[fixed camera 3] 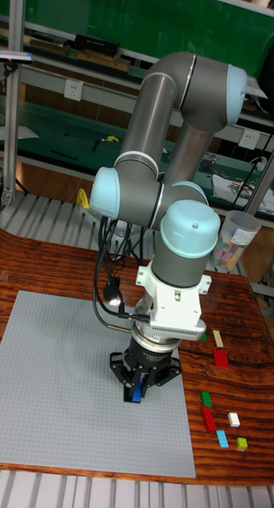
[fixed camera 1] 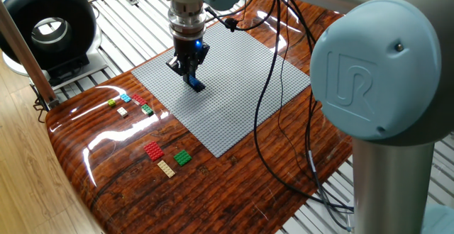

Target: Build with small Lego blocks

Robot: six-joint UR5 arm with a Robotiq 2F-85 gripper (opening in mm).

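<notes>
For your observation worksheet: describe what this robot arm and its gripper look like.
The arm has dark grey tube links and pale blue joint caps, one embossed with a UR logo. Black cables hang beside the white wrist block. The gripper is black, with blue showing between its jaws.

Blue brick [fixed camera 1: 196, 85] on baseplate [fixed camera 1: 234, 106], others [fixed camera 1: 164, 159] scattered beside
</notes>
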